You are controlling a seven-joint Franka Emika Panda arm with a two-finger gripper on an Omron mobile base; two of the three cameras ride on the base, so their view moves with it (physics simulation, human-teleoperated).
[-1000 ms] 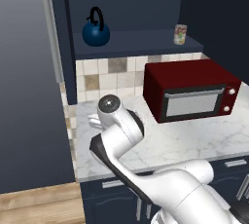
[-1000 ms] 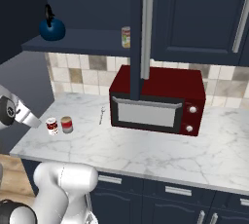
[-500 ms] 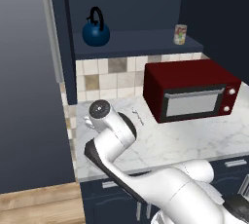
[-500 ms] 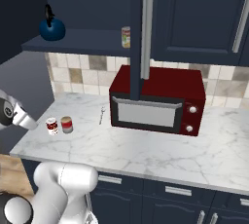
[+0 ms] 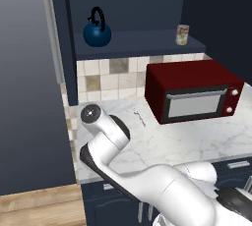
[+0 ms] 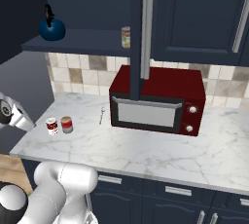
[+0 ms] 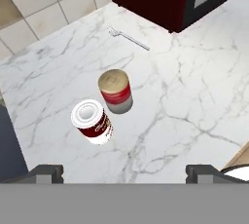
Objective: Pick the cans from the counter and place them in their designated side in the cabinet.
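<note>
1. Left base view — bare desk (image 5: 197, 144) lies in front of the microwave (image 5: 194, 97); a fork (image 5: 140, 117) lies just left of it; the cabinet (image 5: 133, 41) above holds a kettle (image 5: 97, 31) and a greenish can (image 5: 182, 35).
2. Right base view — the two cans (image 6: 59, 125) stand well left of the microwave, near the desk's left edge.
3. Hand view — the hand (image 7: 124, 172) hangs wide open, holding nothing, above both cans; open marble surrounds them.
</note>
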